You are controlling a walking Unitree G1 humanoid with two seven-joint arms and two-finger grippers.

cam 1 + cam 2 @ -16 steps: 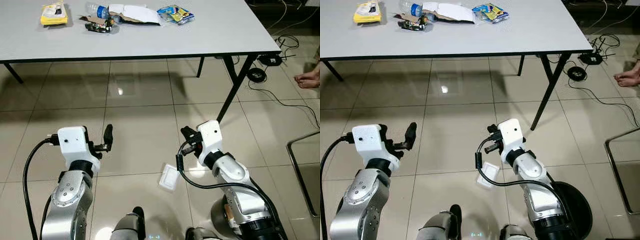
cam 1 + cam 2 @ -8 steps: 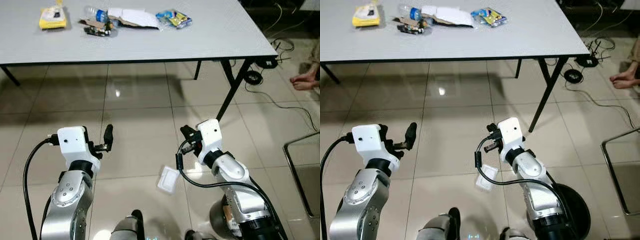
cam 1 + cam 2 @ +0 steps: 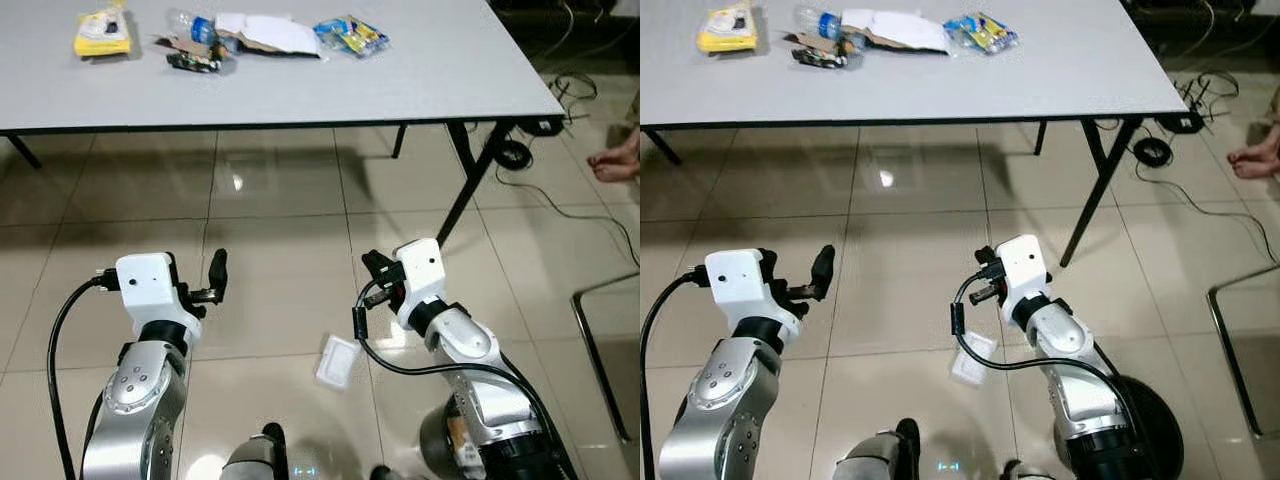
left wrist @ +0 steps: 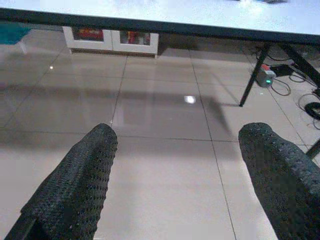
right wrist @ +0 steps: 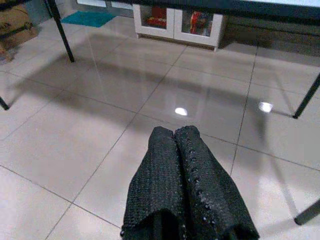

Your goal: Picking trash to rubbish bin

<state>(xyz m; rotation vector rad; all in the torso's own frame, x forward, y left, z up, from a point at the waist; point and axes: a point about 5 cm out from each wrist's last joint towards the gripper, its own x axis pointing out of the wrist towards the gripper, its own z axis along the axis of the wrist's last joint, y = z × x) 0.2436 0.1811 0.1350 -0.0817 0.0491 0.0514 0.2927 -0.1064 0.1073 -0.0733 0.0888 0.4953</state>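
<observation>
Looking under the tabletop (image 3: 420, 70), the wrist views show a low white cabinet (image 5: 175, 22) beyond it, and a teal mat (image 5: 90, 18) on the floor; the head views instead show the trash on top. That trash, a yellow packet (image 3: 102, 32), a bottle (image 3: 195, 22), cardboard scraps (image 3: 195, 55), white paper (image 3: 270, 30) and a blue wrapper (image 3: 350, 32), lies back from the tabletop's near edge, well apart from both grippers. Both arms are bent forward, short of the tabletop's near edge: left gripper (image 4: 185, 165) wide open, right gripper (image 5: 182, 175) pressed closed and holding nothing. A white card (image 3: 337, 360) lies on the floor tiles near the right arm.
</observation>
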